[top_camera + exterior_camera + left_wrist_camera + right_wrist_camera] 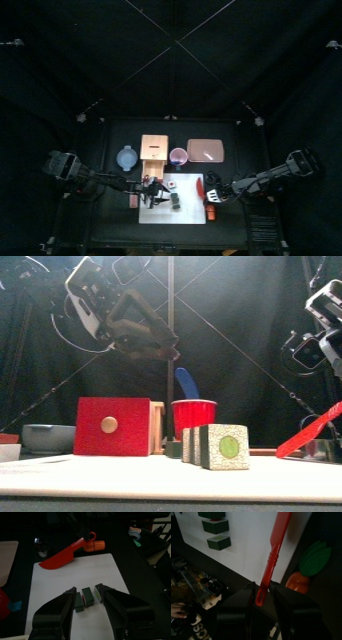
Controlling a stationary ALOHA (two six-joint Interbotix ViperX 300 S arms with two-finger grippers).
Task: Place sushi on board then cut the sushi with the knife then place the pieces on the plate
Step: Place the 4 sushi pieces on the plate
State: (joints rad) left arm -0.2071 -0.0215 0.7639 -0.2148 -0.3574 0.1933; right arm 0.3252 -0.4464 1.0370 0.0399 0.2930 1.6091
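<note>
The white cutting board (189,184) lies in the middle of the table. The dark green sushi is in three separate blocks (85,597) on it, standing side by side (214,446). My left gripper (85,592) is open just above them, with a jaw to either side of the row. My right gripper (261,592) is shut on the handle of the red knife (275,547), whose blade (60,558) rests over the board's right part, apart from the blocks. The pink plate (205,150) lies behind the board.
The wooden box with the red drawer front (112,426), the blue-grey bowl (127,157) and the red cup (194,414) holding a blue knife (187,383) stand behind the board. A toy carrot (301,582) lies off the board's right edge.
</note>
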